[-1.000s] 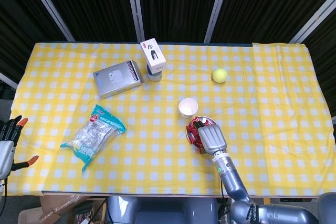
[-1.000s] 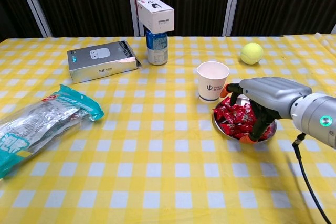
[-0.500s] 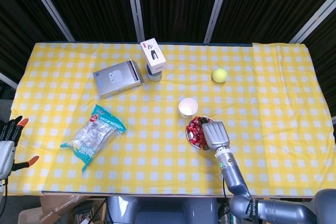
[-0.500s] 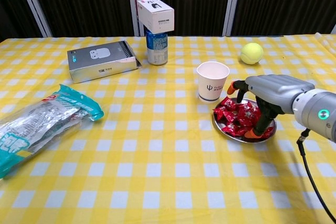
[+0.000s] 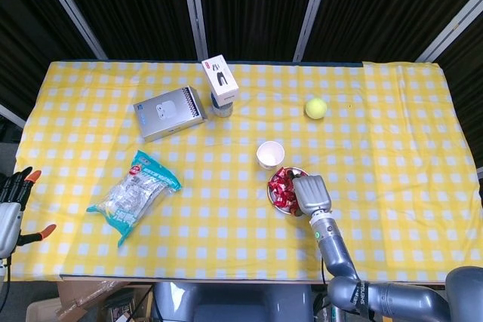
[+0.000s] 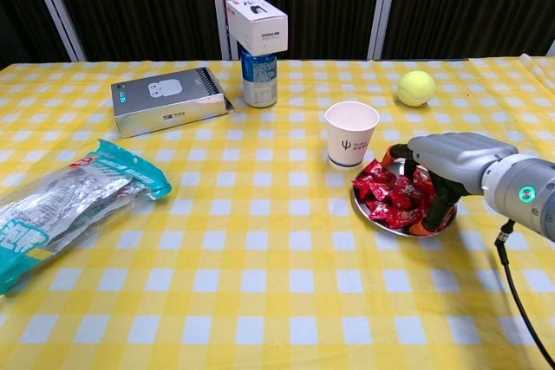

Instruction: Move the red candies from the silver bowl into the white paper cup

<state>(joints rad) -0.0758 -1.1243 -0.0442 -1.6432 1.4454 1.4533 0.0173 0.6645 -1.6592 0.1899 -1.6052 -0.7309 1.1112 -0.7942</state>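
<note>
Right hand curled over the dish of candies, beside the cup.

The grey right hand [image 6: 447, 162] arches over the far-right part of the shallow silver metal bowl [image 6: 381, 220], its dark, orange-tipped fingers [image 6: 422, 227] bent down onto the heap of red wrapped candies [image 6: 390, 197]; whether a candy is actually pinched between them cannot be told. The bowl sits on the yellow checked tablecloth [image 6: 260, 283], just beside the upright white paper cup [image 6: 351, 133]. The left hand [image 5: 10, 205] hangs off the table's left edge, fingers spread, holding nothing.
</note>
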